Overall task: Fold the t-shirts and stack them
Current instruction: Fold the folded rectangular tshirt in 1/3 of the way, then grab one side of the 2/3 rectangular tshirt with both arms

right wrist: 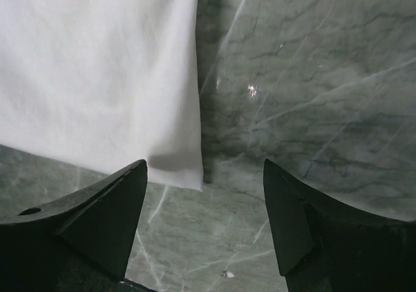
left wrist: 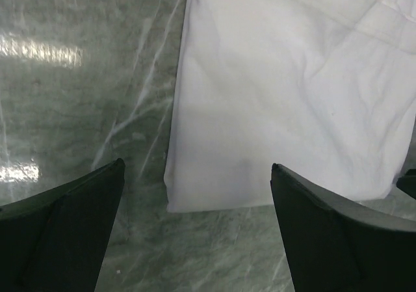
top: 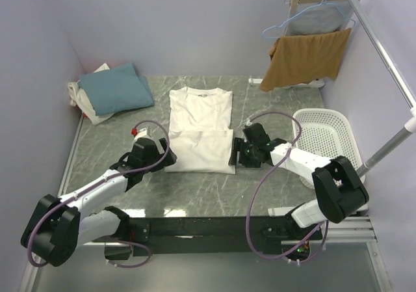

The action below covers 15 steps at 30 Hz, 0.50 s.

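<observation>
Cloth of the white t-shirt (top: pixel 200 113) lies flat on the middle of the green marble table (top: pixel 195 194), collar toward the far wall, with a doubled panel nearest the arms. The left gripper (top: pixel 164 154) sits at that panel's left edge. Its wrist view shows the jaws spread wide, with the shirt's near-left corner lying between the two fingertips, not pinched. The right gripper (top: pixel 235 155) sits just off the panel's right edge, also spread. In its wrist view the near-right corner lies by its left finger (right wrist: pixel 97 207), bare marble filling the rest of the gap. A teal-blue t-shirt (top: pixel 116 87) rests folded on an off-white t-shirt (top: pixel 88 108) in the far left corner, well apart from both grippers.
</observation>
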Each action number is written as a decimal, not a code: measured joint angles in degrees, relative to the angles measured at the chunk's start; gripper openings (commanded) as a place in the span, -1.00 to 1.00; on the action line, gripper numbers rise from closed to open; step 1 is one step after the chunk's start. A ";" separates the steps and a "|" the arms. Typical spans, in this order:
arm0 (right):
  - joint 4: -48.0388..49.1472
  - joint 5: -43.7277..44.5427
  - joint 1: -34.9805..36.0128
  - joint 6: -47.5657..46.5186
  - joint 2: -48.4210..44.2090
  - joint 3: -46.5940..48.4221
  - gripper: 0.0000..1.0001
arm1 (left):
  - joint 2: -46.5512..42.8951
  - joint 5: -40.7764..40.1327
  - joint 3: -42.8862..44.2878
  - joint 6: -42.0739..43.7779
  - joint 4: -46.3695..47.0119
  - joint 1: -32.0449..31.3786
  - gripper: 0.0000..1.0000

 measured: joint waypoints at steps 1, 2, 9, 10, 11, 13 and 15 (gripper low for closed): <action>0.59 -0.79 0.00 0.26 -0.04 -0.68 0.57 | -0.61 0.57 -0.92 -0.46 0.44 0.00 0.99; 1.18 -1.51 0.00 0.59 -0.04 -1.38 0.57 | -1.14 1.27 -1.84 -0.92 0.92 0.00 0.99; 5.55 -5.62 0.09 2.82 0.04 -3.69 0.57 | -2.91 6.58 -8.17 -4.52 7.45 0.00 0.84; 6.47 -6.23 0.09 3.30 0.04 -4.00 0.57 | -3.21 7.10 -8.87 -4.83 8.63 0.00 0.80; 7.58 -6.91 0.09 3.72 0.07 -4.44 0.57 | -3.56 7.50 -9.81 -5.29 10.05 0.00 0.76; 9.55 -8.22 0.09 4.81 0.26 -5.05 0.55 | -4.15 8.09 -11.32 -6.01 12.33 0.00 0.65; 11.54 -9.51 0.09 5.68 0.83 -5.40 0.52 | -4.42 8.81 -12.57 -6.45 14.25 0.00 0.54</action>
